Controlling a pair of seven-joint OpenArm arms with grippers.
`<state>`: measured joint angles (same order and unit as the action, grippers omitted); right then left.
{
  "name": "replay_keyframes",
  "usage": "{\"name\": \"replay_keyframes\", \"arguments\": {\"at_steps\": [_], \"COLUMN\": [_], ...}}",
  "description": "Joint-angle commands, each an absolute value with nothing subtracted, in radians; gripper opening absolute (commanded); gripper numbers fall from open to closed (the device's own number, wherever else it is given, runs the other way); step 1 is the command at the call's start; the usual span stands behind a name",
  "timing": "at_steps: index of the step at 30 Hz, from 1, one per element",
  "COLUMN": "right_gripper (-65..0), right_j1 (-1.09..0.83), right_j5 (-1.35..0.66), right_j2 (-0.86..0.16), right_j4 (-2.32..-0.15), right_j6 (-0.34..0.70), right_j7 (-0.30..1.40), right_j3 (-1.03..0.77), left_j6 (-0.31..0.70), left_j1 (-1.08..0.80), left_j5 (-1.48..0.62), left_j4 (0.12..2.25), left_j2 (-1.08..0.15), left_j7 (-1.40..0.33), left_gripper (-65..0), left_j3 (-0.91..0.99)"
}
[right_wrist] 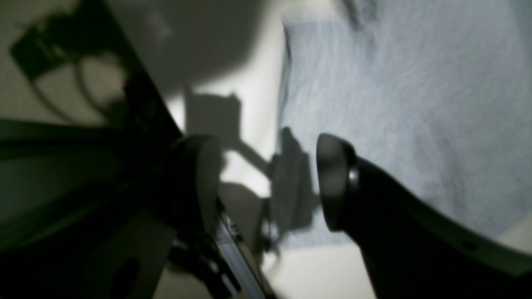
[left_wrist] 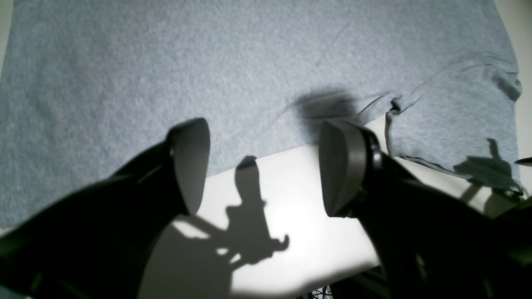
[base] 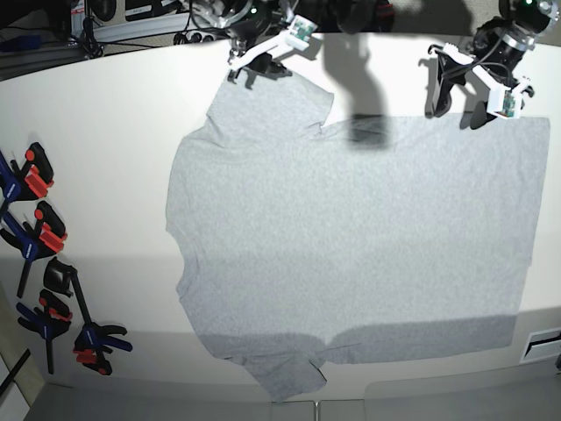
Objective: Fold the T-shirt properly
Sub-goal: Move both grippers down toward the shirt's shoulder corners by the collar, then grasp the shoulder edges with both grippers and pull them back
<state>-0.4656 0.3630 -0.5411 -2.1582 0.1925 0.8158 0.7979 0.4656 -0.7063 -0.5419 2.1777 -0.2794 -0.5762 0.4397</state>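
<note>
Hidden or unclear: my right wrist view is blurred and dim, so the dark clutter to the side of my right gripper [right_wrist: 268,182] cannot be made out; in the base view most of both my arms is cut off by the top edge; no lettering shows on the shirt's upward face.

T-shirt [base: 351,237]: light heather-grey, short-sleeved, spread flat and plain side up on the white table [base: 105,114], sideways in the base view, collar end toward my right gripper's side, hem toward my left gripper's side.

Sleeves: one sleeve [base: 272,110] lies just beside my right gripper [base: 263,53]; the other sleeve [base: 285,373] is at the opposite edge, well apart from both grippers, slightly rumpled.

Creases: small wrinkles near the armpit seam by the near sleeve [left_wrist: 453,112]; the body is otherwise smooth.

Left gripper [left_wrist: 264,166]: released, fingers spread wide, nothing between them, hovering over the shirt's side edge [left_wrist: 266,155], where grey cloth meets bare table.

Right gripper: released, fingers apart, nothing held, hanging just outside the shirt's edge [right_wrist: 284,104], with cloth beyond one finger.

Shadows: dark gripper shadows fall on the table under both grippers.

Farther off: a row of red, blue and black clamps [base: 44,272] lies at the table's side, well apart from the shirt.
</note>
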Motion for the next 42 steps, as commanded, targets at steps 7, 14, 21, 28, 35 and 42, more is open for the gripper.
{"name": "replay_keyframes", "arguments": {"at_steps": [7, 14, 21, 28, 35, 42], "right_gripper": [-30.6, -30.6, -30.6, -30.6, -30.7, -56.4], "right_j1": [-0.469, -0.469, -0.468, -0.469, -0.469, -0.469], "right_j5": [0.361, 0.344, 0.235, 0.339, 0.408, 0.409], "right_j2": [-0.549, -0.549, -0.548, -0.549, -0.602, -0.626], "right_j4": [-2.206, -2.186, -2.074, -1.955, -1.954, -1.954], "right_j6": [0.186, 0.186, 0.265, 0.231, 0.172, 0.171], "right_j7": [0.844, 0.846, 0.822, 0.823, 0.836, 0.793], "right_j3": [0.797, 0.675, 0.601, 0.601, 0.601, 0.602], "left_j6": [0.468, 0.468, 0.468, 0.468, 0.468, 0.468], "left_j1": [-0.712, -0.712, -0.712, -0.712, -0.712, -0.712], "left_j5": [-0.55, -0.55, -0.551, -0.551, -0.551, -0.551], "left_j4": [2.194, 2.194, 2.194, 2.194, 2.194, 2.194], "left_j2": [-0.286, -0.286, -0.286, -0.286, -0.286, -0.286], "left_j7": [-0.553, -0.553, -0.553, -0.553, -0.552, -0.552], "left_gripper": [-26.9, -26.9, -26.9, -26.9, -26.9, -26.9], "left_j3": [0.444, 0.444, 0.444, 0.444, 0.444, 0.444]}}
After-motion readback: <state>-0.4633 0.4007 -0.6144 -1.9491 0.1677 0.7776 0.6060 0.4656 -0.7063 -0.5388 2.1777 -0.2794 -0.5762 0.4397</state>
